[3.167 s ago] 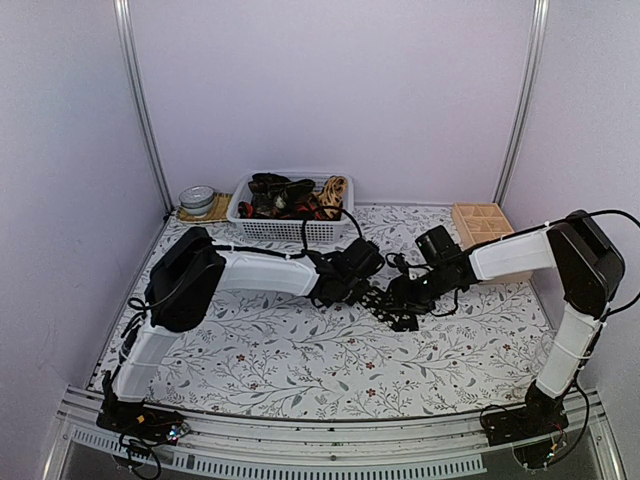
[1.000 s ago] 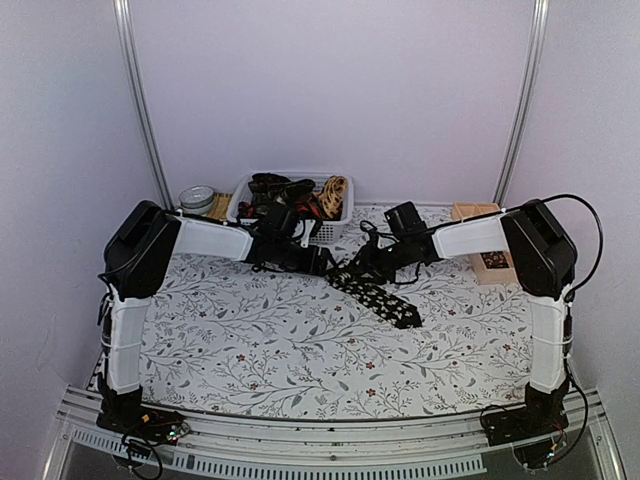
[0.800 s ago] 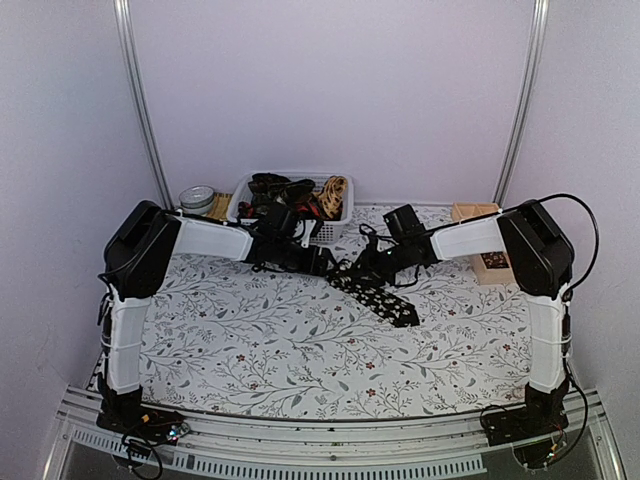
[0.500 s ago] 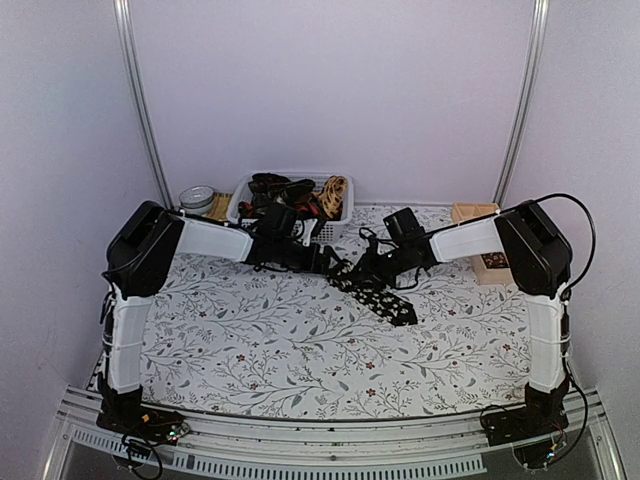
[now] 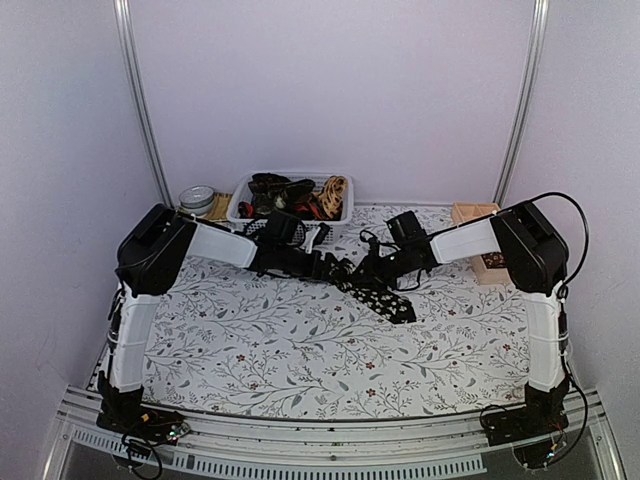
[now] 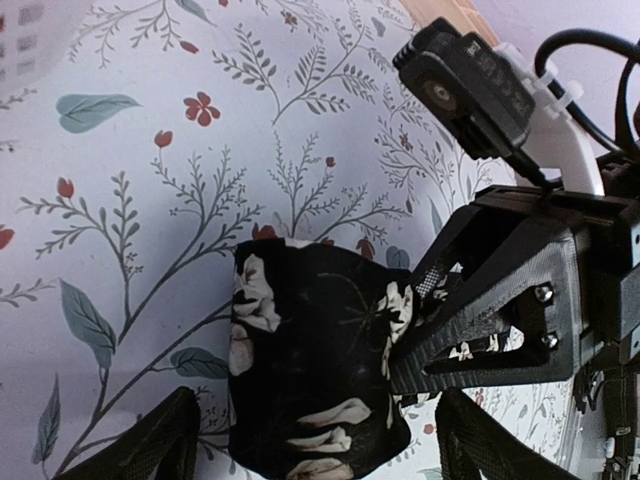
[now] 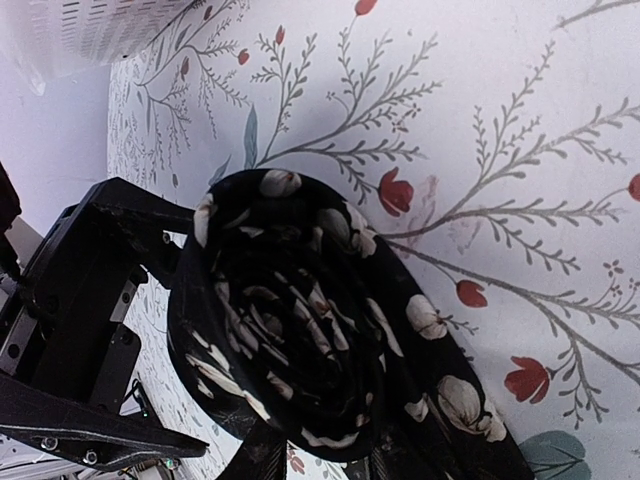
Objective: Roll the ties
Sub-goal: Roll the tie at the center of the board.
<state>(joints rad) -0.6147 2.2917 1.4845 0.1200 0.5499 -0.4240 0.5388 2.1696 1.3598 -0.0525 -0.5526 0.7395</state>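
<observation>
Tie (image 7: 290, 320) in black, pale-flowered coil

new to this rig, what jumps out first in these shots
Centre stage lies a black flowered tie, its far end wound into a roll that the right pincer pinches and the open left pincer straddles. Behind them, a white basket holds a heap of more ties.
</observation>
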